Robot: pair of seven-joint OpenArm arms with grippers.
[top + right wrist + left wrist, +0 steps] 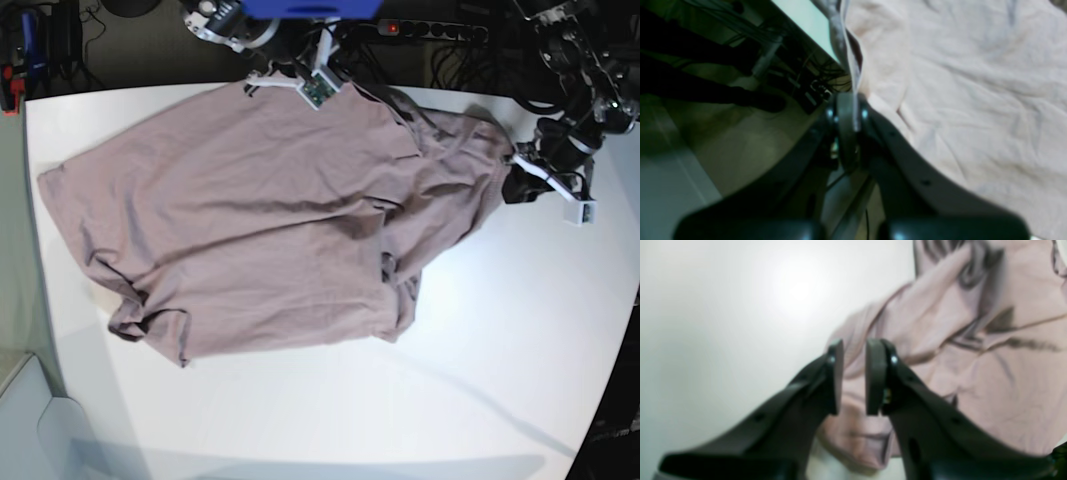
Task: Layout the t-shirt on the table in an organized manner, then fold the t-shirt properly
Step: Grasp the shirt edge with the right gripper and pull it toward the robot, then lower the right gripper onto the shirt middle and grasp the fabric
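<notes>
The mauve-pink t-shirt [270, 230] lies crumpled and partly spread over the left and middle of the white table [500, 350]. Its right side is bunched into folds. My right gripper [252, 87] is at the table's far edge, shut on the shirt's edge. In the right wrist view the cloth [973, 100] rises out of the closed gripper [848, 100]. My left gripper [512, 185] is at the shirt's right edge. In the left wrist view it [855, 346] is slightly open with nothing between the pads, well above the wrinkled cloth [973, 356] and the bare table [723, 323].
Beyond the table's far edge [806, 20] are dark floor, cables and a power strip [430, 30]. Dark frame bars [706, 90] and wiring sit below that edge. The arms' bases stand at the back centre and back right.
</notes>
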